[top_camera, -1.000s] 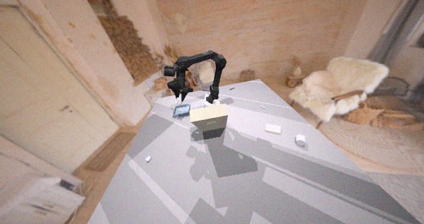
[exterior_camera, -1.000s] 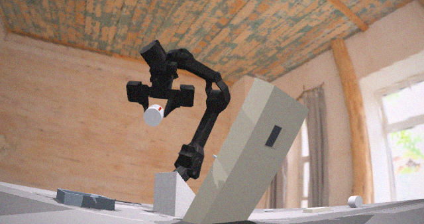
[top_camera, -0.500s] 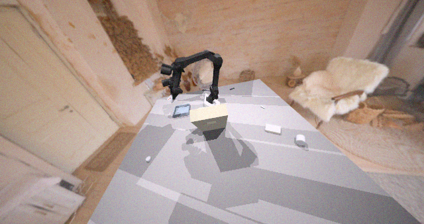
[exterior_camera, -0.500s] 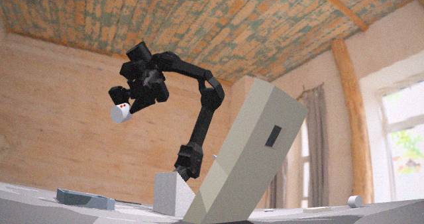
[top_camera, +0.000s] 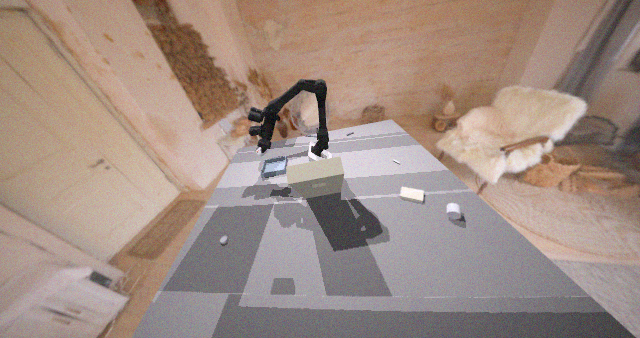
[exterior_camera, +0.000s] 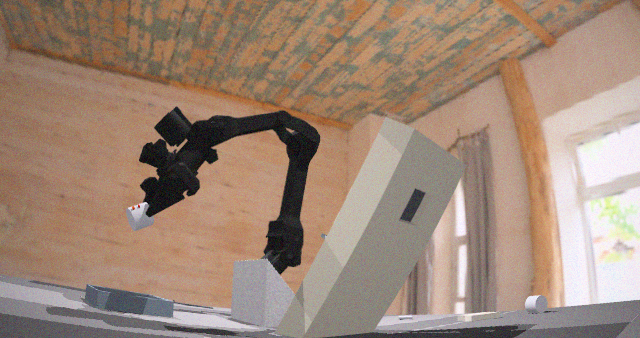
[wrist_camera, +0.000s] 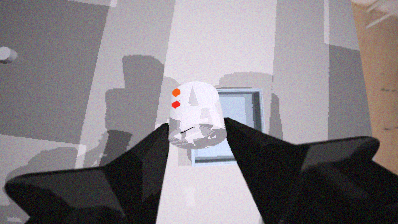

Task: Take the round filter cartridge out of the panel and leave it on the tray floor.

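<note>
The white filter cartridge (top_camera: 259, 151) (exterior_camera: 139, 216) (wrist_camera: 197, 107) has two red-orange dots on its side. My gripper (top_camera: 262, 147) (exterior_camera: 146, 210) (wrist_camera: 196, 125) is shut on it, one black finger on each side, and holds it tilted in the air. The blue-grey tray (top_camera: 274, 167) (exterior_camera: 125, 302) (wrist_camera: 241, 107) lies on the table below the cartridge, partly hidden behind it in the wrist view. The leaning beige service panel (top_camera: 316, 178) (exterior_camera: 370, 228) stands apart from the gripper; its front face is hidden in the top and exterior views.
A white wedge-shaped block (exterior_camera: 250, 293) stands between the tray and the panel, by the arm's base. A pale flat block (top_camera: 412, 194) (exterior_camera: 475, 316) and a white cylinder (top_camera: 453, 211) (exterior_camera: 535, 304) lie beyond the panel. A small white object (top_camera: 223, 240) lies on the table's other side.
</note>
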`<state>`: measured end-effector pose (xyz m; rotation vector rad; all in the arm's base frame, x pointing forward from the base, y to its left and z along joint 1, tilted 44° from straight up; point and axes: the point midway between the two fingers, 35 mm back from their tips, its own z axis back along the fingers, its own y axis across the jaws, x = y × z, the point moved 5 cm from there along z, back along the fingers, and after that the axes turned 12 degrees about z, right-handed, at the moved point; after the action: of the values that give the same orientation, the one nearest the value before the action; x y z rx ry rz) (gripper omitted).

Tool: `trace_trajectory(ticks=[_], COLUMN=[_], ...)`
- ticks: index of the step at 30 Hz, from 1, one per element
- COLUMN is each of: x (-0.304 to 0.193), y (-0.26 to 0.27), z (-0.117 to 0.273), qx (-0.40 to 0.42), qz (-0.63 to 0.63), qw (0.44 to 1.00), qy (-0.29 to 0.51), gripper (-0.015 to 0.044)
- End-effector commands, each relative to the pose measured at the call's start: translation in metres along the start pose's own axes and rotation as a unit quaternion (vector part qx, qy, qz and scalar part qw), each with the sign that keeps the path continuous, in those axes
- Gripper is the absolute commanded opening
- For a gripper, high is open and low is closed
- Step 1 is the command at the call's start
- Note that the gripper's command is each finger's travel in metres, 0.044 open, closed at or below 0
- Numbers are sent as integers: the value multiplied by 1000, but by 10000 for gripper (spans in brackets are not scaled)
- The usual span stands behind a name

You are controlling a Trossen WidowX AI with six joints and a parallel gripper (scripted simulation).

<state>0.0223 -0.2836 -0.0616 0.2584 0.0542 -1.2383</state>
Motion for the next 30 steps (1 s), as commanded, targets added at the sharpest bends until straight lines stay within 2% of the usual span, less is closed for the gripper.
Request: trace_trajectory(ticks=[1,9,14,30], x=[-14,-54,-56,-93], y=[-17,-48,-48,-40], z=[-16,-48,-52,-113], qx=[-23,-70,-72,-72], qz=[-39,-123,-125,-125], qw=[999,990,989,989], qy=[4,19,19,19], gripper=[0,0,0,0])
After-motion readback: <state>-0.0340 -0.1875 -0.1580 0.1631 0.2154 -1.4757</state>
